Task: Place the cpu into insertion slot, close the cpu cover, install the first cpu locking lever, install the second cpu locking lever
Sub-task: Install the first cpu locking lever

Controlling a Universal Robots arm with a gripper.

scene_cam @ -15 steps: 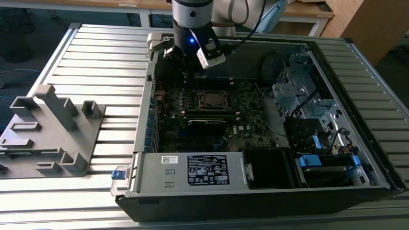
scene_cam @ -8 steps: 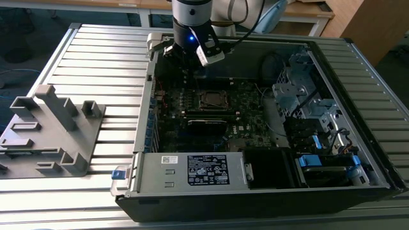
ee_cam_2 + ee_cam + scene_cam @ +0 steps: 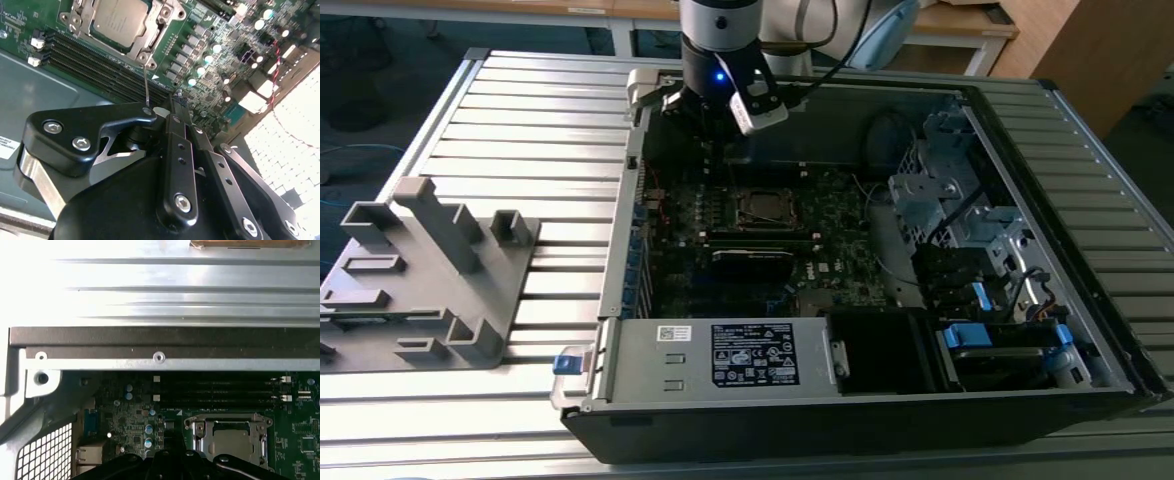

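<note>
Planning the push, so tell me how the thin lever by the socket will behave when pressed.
The lever is a thin wire, so it will probably flex springily rather than stay stiff. Its narrow, smooth surface may slip under a push. It seems hinged beside the cover, so likely swings, not lifts.

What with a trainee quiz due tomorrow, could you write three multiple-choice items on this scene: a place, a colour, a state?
1. Where is the cpu? A on the grey fixture; B in the insertion slot; C on the power supply.
2. Its top is: A red; B blue; C grey.
3. The cpu cover is: A down; B upright; C removed.
B, it sits inside that slot; C, dull grey metal in both wrist views; A, the frame lies flat around it.
</note>
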